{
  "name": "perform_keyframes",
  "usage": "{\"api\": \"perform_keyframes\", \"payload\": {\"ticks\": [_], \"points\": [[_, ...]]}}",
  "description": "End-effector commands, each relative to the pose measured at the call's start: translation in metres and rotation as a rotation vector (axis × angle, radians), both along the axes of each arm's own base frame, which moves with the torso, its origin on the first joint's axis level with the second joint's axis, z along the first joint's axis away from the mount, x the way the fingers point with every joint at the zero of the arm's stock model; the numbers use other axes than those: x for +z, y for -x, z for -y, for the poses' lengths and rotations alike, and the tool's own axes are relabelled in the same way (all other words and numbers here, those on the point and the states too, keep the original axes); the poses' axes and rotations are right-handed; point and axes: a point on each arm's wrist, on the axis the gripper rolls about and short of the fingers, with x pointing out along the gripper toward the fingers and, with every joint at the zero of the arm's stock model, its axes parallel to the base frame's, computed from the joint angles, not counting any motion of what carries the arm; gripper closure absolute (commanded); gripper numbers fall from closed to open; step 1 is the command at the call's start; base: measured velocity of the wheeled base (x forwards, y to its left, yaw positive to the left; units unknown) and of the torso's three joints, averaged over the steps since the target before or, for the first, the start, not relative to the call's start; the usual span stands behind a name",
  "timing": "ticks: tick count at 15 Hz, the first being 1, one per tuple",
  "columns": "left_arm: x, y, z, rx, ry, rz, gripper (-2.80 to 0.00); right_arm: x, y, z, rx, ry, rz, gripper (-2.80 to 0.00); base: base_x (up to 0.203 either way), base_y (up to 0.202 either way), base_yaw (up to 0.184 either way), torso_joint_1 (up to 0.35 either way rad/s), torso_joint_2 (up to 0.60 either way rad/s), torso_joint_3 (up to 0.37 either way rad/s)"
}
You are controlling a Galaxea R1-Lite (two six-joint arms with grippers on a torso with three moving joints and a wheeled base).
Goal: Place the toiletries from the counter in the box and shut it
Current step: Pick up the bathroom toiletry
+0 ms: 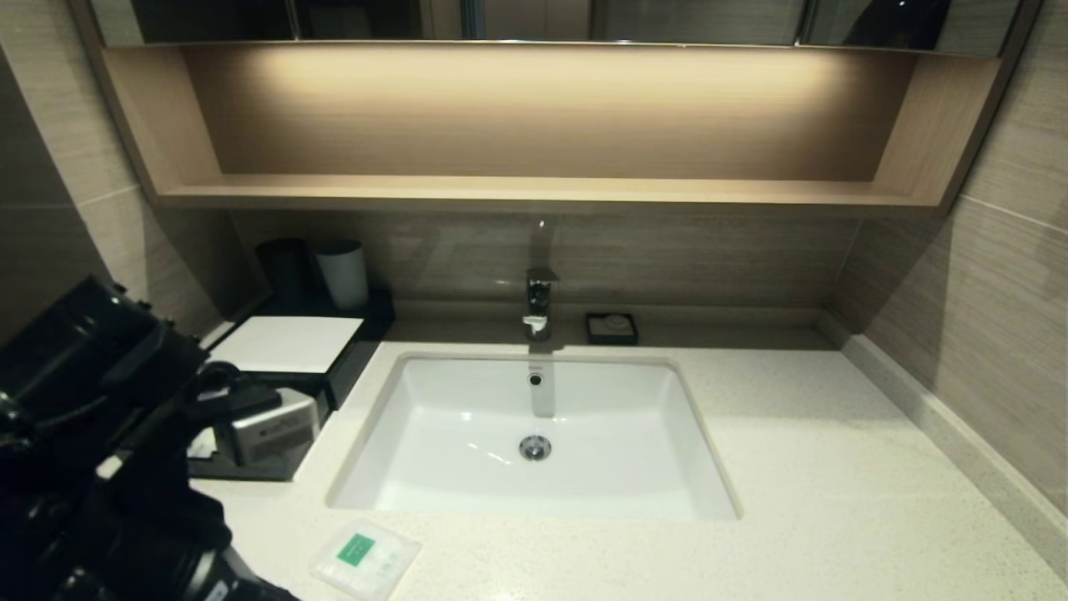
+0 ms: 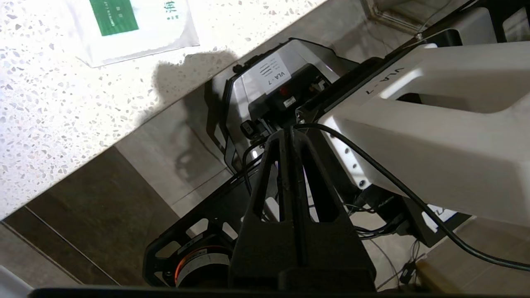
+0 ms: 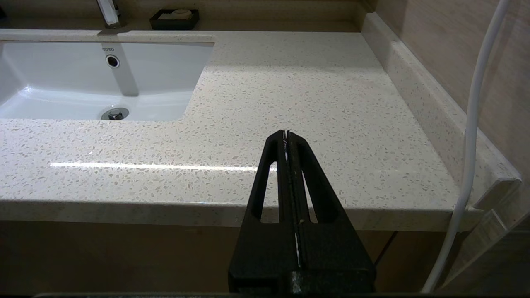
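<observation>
The flat squarish packet [image 1: 365, 558] lies on the worktop [image 1: 834, 467] at its front edge, just in front of the sink's [image 1: 534, 434] near-left corner. The box [image 1: 288, 344] sits left of the sink, its drawer pulled out towards the front. The left gripper [image 2: 288, 132], jaws pressed together and empty, points off the worktop edge towards the robot's base; it should swing back over the packet, open, and pinch one thin edge. The left arm itself hides much of the drawer. The right gripper [image 3: 287, 133], jaws together, empty, hangs right of the sink. A soap dish [image 1: 612, 327] and faucet [image 1: 539, 302] stand behind the sink.
</observation>
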Motion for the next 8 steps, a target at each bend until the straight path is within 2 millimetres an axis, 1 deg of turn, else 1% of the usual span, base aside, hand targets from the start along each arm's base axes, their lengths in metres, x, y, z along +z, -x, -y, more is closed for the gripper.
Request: {"api": "perform_keyframes", "payload": {"ticks": [1, 4, 6, 8], "points": [[-0.003, 0.001, 0.003, -0.013, -0.021, -0.004, 0.0, 0.0, 0.0, 0.0, 0.001, 0.0, -0.001, 0.0, 0.0, 0.0, 0.0, 0.0, 0.0, 0.0], [-0.014, -0.009, 0.008, 0.016, -0.104, -0.017, 0.0, 0.0, 0.0, 0.0, 0.0, 0.0, -0.001, 0.0, 0.0, 0.0, 0.0, 0.0, 0.0, 0.0], [-0.024, -0.021, 0.014, 0.036, -0.156, -0.042, 0.0, 0.0, 0.0, 0.0, 0.0, 0.0, -0.001, 0.0, 0.0, 0.0, 0.0, 0.0, 0.0, 0.0], [-0.034, -0.034, 0.022, 0.071, -0.168, -0.052, 0.0, 0.0, 0.0, 0.0, 0.001, 0.0, -0.001, 0.0, 0.0, 0.0, 0.0, 0.0, 0.0, 0.0]]}}
